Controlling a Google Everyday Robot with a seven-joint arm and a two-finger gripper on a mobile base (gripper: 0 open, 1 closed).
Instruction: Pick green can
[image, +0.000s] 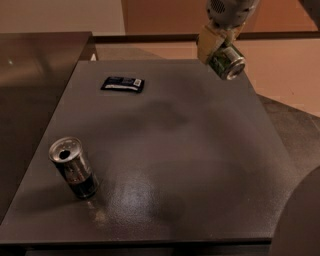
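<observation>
The green can (226, 60) is a small silver can with a green-and-white label. It hangs tilted in the air above the far right part of the dark table (200, 165), its shiny end facing the camera. My gripper (216, 46) comes down from the top right and is shut on the green can, with its pale fingers (206, 43) around the can's upper side. The can is well clear of the table surface.
A silver can with a dark blue label (74, 168) stands upright near the table's front left. A flat dark packet (122, 83) lies at the far left. A steel counter (30, 75) adjoins the table on the left.
</observation>
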